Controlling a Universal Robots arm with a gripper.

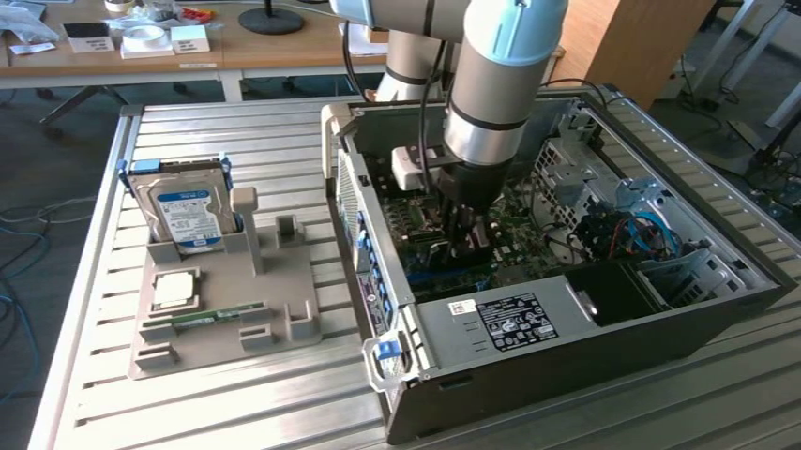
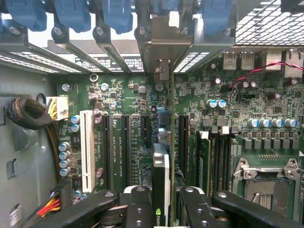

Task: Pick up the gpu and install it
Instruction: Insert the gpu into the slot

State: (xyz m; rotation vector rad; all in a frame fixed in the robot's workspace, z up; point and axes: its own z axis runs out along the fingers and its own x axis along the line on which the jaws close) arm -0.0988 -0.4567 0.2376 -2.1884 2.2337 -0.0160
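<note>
My gripper (image 1: 466, 234) reaches down into the open computer case (image 1: 651, 319) and is shut on the gpu (image 2: 160, 175). In the wrist view the card stands edge-on between my black fingers (image 2: 137, 204), its pale metal bracket (image 2: 161, 52) against the case's rear slot openings. The gpu hangs over the green motherboard (image 2: 128, 95), in line with the dark expansion slots (image 2: 124, 142). Whether its lower edge sits in a slot is hidden by the card itself. In the exterior view the gpu (image 1: 471, 251) shows as a dark strip below the fingers.
A white slot (image 2: 87, 147), a seated RAM stick (image 2: 204, 161) and the open CPU socket (image 2: 266, 180) flank the card. Blue bracket latches (image 2: 71, 14) line the rear wall. Outside the case, a grey holder (image 1: 213, 347) carries a hard drive (image 1: 186, 211), a CPU (image 1: 173, 289) and a RAM stick (image 1: 206, 317).
</note>
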